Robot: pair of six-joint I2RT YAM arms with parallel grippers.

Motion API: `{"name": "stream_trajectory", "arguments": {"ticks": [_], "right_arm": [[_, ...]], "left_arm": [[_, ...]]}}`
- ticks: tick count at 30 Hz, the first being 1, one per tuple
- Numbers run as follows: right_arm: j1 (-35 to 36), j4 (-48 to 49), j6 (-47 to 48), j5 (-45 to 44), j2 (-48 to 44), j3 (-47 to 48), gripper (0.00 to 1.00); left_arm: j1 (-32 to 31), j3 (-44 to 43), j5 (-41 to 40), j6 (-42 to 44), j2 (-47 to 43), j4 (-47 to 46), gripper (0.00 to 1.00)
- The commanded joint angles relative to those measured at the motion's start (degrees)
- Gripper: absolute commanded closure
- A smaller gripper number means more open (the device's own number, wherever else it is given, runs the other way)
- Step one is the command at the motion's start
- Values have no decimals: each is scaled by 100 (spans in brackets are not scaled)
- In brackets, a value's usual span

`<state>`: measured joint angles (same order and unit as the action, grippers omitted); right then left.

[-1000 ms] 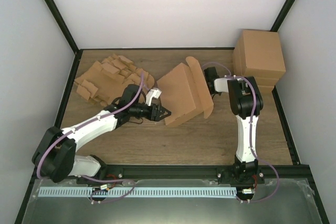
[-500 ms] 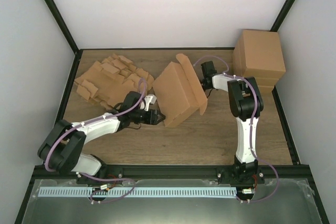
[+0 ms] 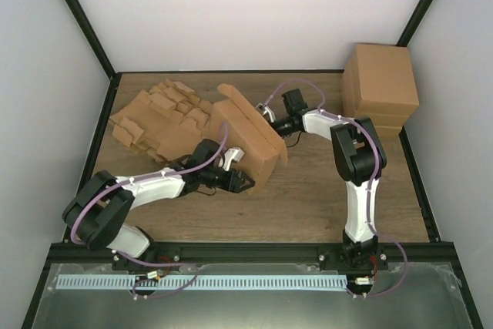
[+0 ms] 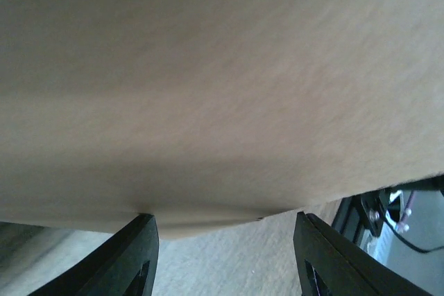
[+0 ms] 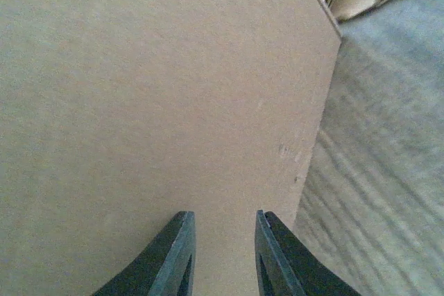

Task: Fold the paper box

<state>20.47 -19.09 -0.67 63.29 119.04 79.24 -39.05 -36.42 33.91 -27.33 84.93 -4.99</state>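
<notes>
left end effector [image 4: 222, 217] wide apart

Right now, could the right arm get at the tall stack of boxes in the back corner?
Probably yes. The stack of boxes stands close beside that arm with nothing between them. But the right gripper faces away, against the paper box, so it would have to turn round first.

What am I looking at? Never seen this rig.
Two robot arms bolted at the near edge of a table. The wide picture comes from a fixed camera above; the other two from a camera on each wrist, looking along its fingers. On the table: a part-folded box in the middle, a heap of blanks back left, a stack of boxes back right. The left gripper is at the box's near side, the right gripper at its far side; both open, facing cardboard.
</notes>
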Motion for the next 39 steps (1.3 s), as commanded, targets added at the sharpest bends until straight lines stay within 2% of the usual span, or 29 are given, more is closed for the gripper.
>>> {"name": "stream_trajectory", "arguments": {"ticks": [1, 6, 12, 20, 24, 31, 35, 39], "right_arm": [[246, -113, 84, 16, -173, -213, 75], [249, -185, 241, -39, -400, -611, 74], [248, 14, 69, -343, -1118, -1416, 74], [250, -254, 17, -1571, -2179, -1786, 65], [247, -285, -99, -2282, -2284, -1764, 62], [247, -189, -192, -2705, -2184, -1630, 61], [247, -161, -197, -2712, -2316, -1560, 60], [255, -272, -187, -2929, -2379, -1424, 55]], "left_arm": [[-337, -150, 51, 200, 46, -163, 43], [-748, -224, -46, 101, 161, -340, 42], [-1413, -504, -462, -80, 293, -439, 42], [-2253, -721, -1065, -453, 475, -734, 42], [-2382, -577, -1403, -515, 250, -679, 35], [-2375, -567, -1914, -377, -225, 285, 33], [-2353, -433, -2139, -231, -910, 787, 29], [-2044, -528, -2366, 26, -1726, 1797, 28]]}}
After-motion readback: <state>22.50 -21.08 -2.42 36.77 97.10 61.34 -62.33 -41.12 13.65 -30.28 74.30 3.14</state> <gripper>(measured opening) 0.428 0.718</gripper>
